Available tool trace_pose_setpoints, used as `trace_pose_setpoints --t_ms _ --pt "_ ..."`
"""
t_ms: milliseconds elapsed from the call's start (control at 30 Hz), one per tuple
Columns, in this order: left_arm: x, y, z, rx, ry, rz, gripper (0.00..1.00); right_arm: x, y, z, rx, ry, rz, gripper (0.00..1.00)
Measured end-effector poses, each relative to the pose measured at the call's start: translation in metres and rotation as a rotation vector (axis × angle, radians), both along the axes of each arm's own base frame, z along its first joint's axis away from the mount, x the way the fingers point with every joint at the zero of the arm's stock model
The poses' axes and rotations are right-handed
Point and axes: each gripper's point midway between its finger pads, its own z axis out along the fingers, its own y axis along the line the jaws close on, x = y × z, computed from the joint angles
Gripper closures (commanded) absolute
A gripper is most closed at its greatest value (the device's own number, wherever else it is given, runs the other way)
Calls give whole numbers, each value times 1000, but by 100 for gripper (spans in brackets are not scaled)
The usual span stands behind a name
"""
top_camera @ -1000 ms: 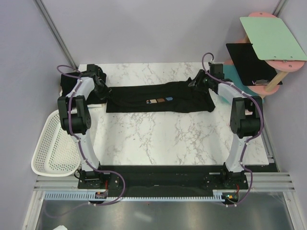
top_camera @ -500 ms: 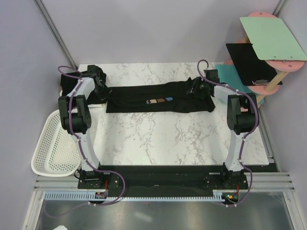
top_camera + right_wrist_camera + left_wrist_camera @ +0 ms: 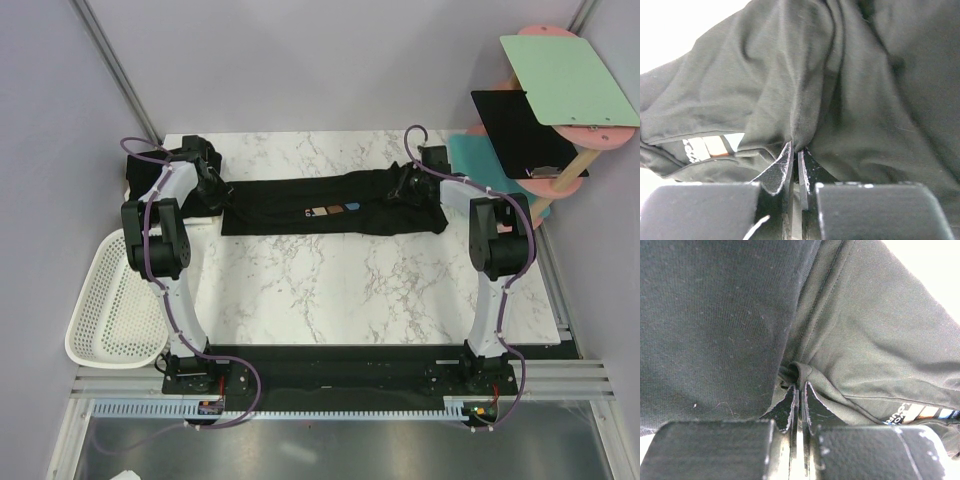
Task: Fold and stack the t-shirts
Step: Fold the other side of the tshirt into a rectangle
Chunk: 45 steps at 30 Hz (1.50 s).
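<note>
The t-shirt [image 3: 330, 205] lies spread in a long black band across the far half of the worktop [image 3: 330, 290]. It runs from near the far left corner toward the far right corner, roughly parallel to the far edge. Its chest print [image 3: 332, 210] (blue, brown and white) faces up near the middle of the band.

The left pincer [image 3: 800, 390] is at the cloth's left end. Its jaws stand almost together, clamped on a small raised fold of the black fabric. The right pincer [image 3: 796, 152] is at the cloth's right end, with jaws likewise nearly together and gripping a pinched ridge of the same garment. The fabric bunches in creases around both grips, and a corner of the print shows in each wrist view.

A white perforated basket [image 3: 110, 310] stands off the left edge of the worktop. Beyond the far right corner, a rack carries a rigid black panel [image 3: 515, 130] and a pale green board [image 3: 570, 80].
</note>
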Motion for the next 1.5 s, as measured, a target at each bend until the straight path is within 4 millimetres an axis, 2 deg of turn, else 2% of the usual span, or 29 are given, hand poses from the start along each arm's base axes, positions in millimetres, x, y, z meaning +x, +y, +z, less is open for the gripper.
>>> trace_pose_setpoints --t_ms 133,233,400,467,567,600,667,700,800,900,967,1033,1067,1100,1200,1300,1400,1433,1500 --pt "0 0 0 1 0 0 96 9 3 15 13 -35 -5 90" --pt "0 0 0 1 0 -1 96 25 7 36 31 -86 -9 89" --pt "0 0 0 1 0 -2 96 62 18 71 87 -193 -10 88" --pt "0 0 0 1 -1 -2 96 77 23 74 105 -218 -9 87" --pt "0 0 0 1 -1 -2 96 99 30 67 130 -233 -7 72" --pt "0 0 0 1 -1 -2 96 105 33 61 138 -229 -7 57" --pt "0 0 0 1 0 -2 96 114 37 48 151 -220 -9 37" --pt "0 0 0 2 0 -3 96 118 39 40 153 -215 -5 21" --pt "0 0 0 2 0 -3 95 117 43 23 167 -191 2 2" --pt "0 0 0 2 0 -4 92 113 44 22 169 -210 6 2" --pt "0 0 0 2 0 -6 90 100 41 23 155 -215 5 2" --pt "0 0 0 2 0 -7 84 83 36 29 128 -211 1 2" --pt "0 0 0 2 -1 -8 74 76 32 35 113 -217 -2 2" --pt "0 0 0 2 -1 -9 57 68 29 43 97 -226 -4 2" --pt "-1 0 2 6 -7 -17 40 53 16 79 42 -292 -24 2" --pt "-3 0 16 10 -30 -21 37 42 2 126 -15 -390 -54 2" --pt "-4 0 47 17 -95 -24 36 35 -8 159 -53 -464 -72 2" --pt "-4 -1 59 20 -122 -28 36 33 -10 166 -64 -477 -78 6" --pt "-5 -3 86 28 -183 -37 36 27 -14 166 -84 -477 -82 34"
